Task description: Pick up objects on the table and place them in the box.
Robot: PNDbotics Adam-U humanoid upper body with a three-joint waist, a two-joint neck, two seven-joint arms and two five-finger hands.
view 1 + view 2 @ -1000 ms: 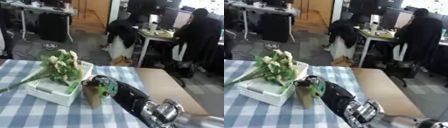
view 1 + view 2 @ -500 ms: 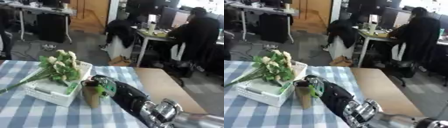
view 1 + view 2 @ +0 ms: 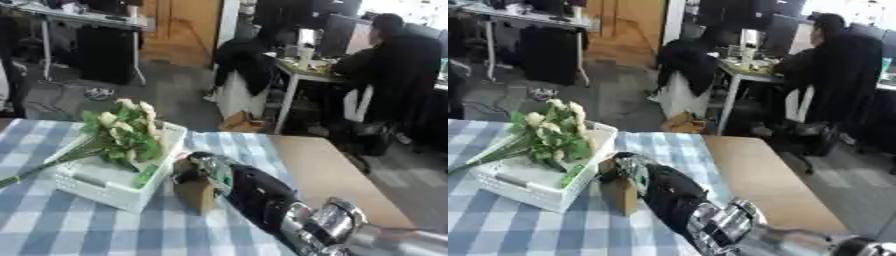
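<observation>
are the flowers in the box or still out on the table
In the box: the flowers lie across the white box, blooms over it, stems sticking out past its left edge.

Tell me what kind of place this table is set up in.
Most likely a shared office or lab. Beyond the blue checked tablecloth stand desks with computer monitors, a person seated at one, and a black computer tower under another desk. The robot's own bench seems to be just one workstation among them.

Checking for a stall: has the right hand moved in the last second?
No. The right hand sits in the same spot as before, just right of the white box and at the top of the brown object.
</observation>
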